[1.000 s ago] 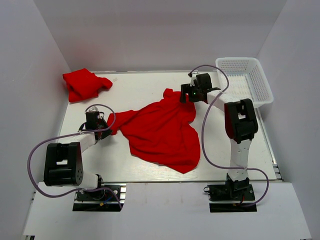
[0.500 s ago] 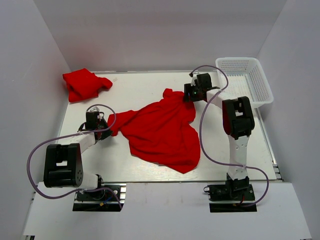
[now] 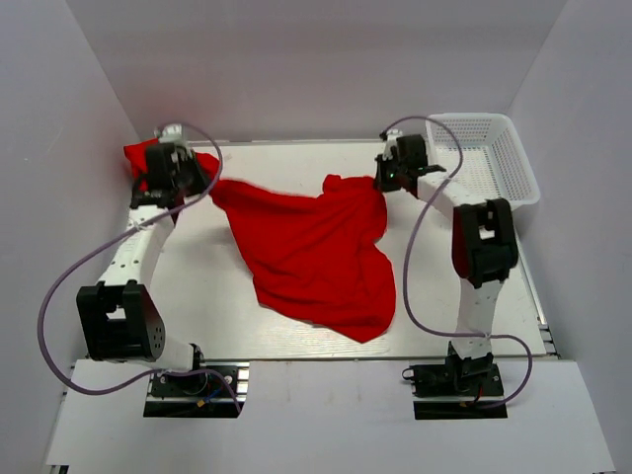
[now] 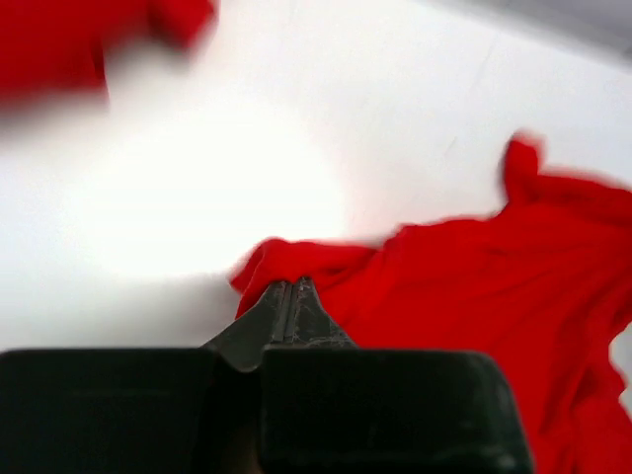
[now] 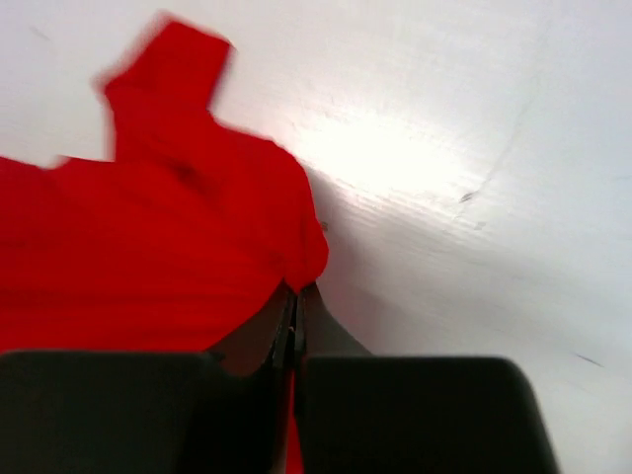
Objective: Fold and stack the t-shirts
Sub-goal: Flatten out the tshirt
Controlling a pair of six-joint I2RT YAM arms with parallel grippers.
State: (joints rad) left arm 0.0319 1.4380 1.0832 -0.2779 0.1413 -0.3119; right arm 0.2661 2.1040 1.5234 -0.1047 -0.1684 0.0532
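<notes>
Red shirt [image 3: 316,247] lies open on the table [image 3: 217,306]. Its far edge is strung between the two grippers and the bulk trails back from both toward the arm bases.

- **Held edge:** it runs gripper to gripper, left to right, with a visible sag in the middle. Each arm has its own end, so neither needs to reach across.
- **Left gripper [image 3: 200,178]:** jaws pinched tight on the left corner, with cloth bunched right at the tips in the wrist view.
- **Right gripper [image 3: 385,181]:** same on the right corner, jaws closed with a thin fold of cloth between them.
- **Second shirt [image 3: 136,158]:** crumpled just outboard of the left gripper, partly behind that arm.
- **Basket [image 3: 494,138]:** just outboard of the right gripper.

Next is probably lifting the edge high so the shirt hangs in the air. That depends on both corners staying held in the grippers.

Versus a second ago:
- The left gripper was low near its base with the same corner. It has swung out to the far left and dragged the corner along.
- The right gripper stood wide open over its corner and has now clamped on.
</notes>
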